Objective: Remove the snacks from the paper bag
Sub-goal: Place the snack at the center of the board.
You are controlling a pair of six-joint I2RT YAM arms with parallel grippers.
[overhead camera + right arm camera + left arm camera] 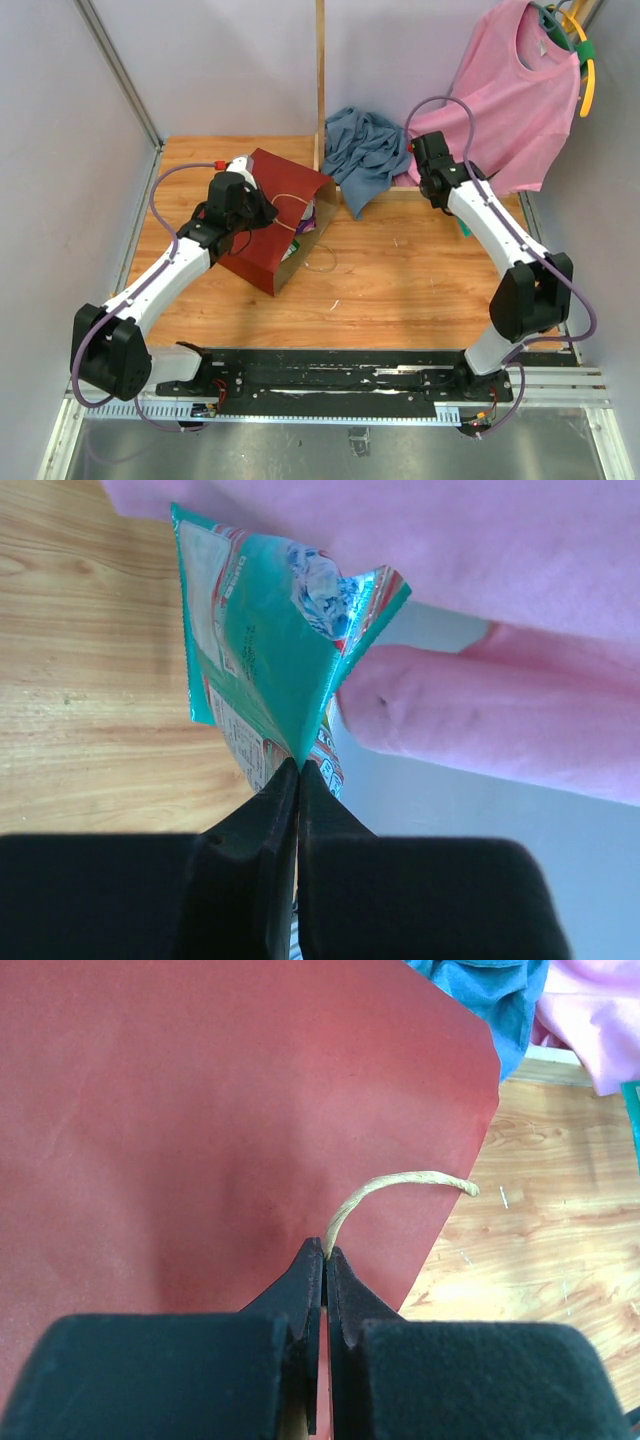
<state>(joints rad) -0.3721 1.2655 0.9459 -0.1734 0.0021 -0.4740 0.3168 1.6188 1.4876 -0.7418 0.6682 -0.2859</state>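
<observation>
The dark-red paper bag [262, 235] [200, 1110] lies tilted on the wooden table, left of centre, with its brown mouth facing right. A few colourful snacks [298, 228] show just inside the mouth. My left gripper [262, 212] [325, 1251] is shut on the bag's thin cord handle [400, 1182] above the bag's red side. My right gripper [298, 765] is shut on a corner of a green snack packet [270, 630], which hangs beside the pink garment. A sliver of that packet [465, 228] peeks out under the right arm.
A pink shirt [520, 100] [500, 580] hangs on hangers [585, 55] at the back right. A crumpled blue cloth [362, 150] lies behind the bag, by a wooden post [321, 70]. The bag's other cord loop [322, 262] rests on the table.
</observation>
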